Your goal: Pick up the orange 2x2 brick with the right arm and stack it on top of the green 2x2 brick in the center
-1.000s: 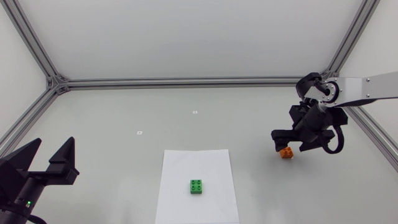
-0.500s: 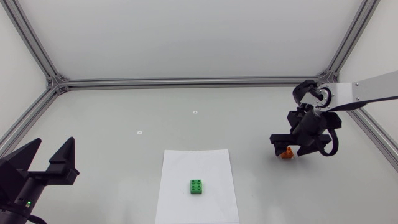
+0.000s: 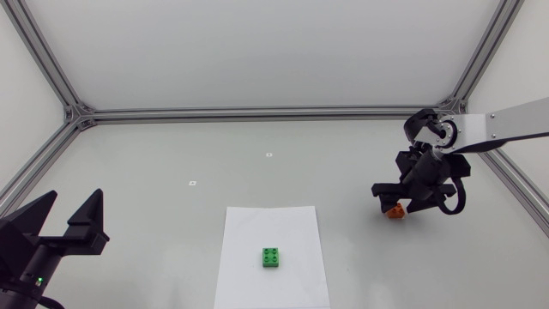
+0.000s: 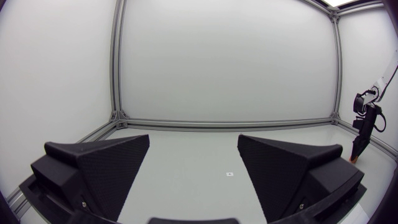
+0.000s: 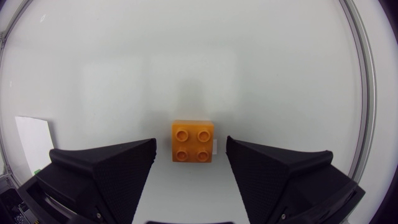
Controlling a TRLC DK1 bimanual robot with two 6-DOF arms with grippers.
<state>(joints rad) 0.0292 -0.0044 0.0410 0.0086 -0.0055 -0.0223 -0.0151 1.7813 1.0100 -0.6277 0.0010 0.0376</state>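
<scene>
My right gripper [image 5: 190,152] is matte black and finely grained. The orange brick [image 5: 193,142] and green brick [image 3: 272,257] look like smooth, shiny plastic; the sheet [image 3: 249,232], matt paper.

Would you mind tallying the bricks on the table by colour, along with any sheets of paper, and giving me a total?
orange 2x2 brick: 1
green 2x2 brick: 1
white paper sheet: 1
Total: 3
</scene>
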